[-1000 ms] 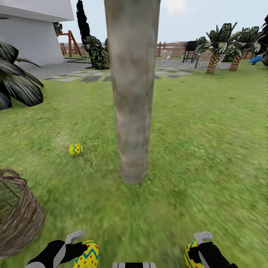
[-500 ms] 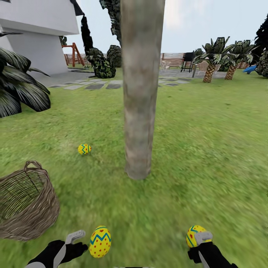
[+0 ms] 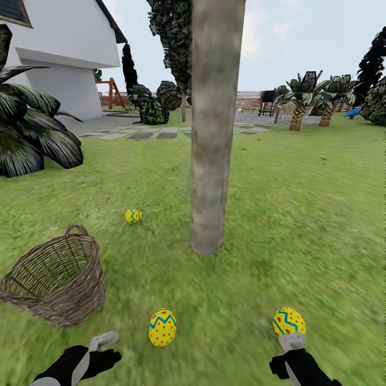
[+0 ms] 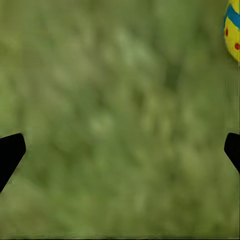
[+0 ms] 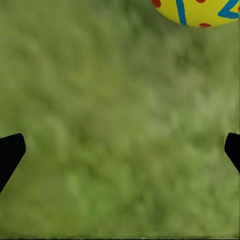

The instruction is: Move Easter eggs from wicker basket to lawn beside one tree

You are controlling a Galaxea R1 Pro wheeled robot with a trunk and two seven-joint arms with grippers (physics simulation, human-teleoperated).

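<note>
Three yellow Easter eggs lie on the lawn (image 3: 300,203) around the thick grey-brown tree trunk (image 3: 213,139). One egg (image 3: 133,215) rests left of the trunk's base. A second egg (image 3: 162,327) lies just ahead of my left gripper (image 3: 101,348); this egg (image 4: 233,30) sits off to the side of the open left gripper (image 4: 120,155). The third egg (image 3: 289,321) lies right in front of my right gripper (image 3: 292,347), and this egg (image 5: 200,11) sits beyond the open right gripper (image 5: 120,155). The wicker basket (image 3: 59,279) lies tilted at the left, and what shows of its inside is empty.
A dark spiky bush (image 3: 32,134) stands at the left, a white house (image 3: 64,59) behind it. Grey paving slabs (image 3: 145,134), short palms (image 3: 300,102) and a wooden fence (image 3: 249,102) line the far end. Open grass stretches to the right of the trunk.
The camera has pulled back and tilted up, so the whole scene shifted. The two near eggs, close against the grippers a second ago, now lie apart from them on the grass.
</note>
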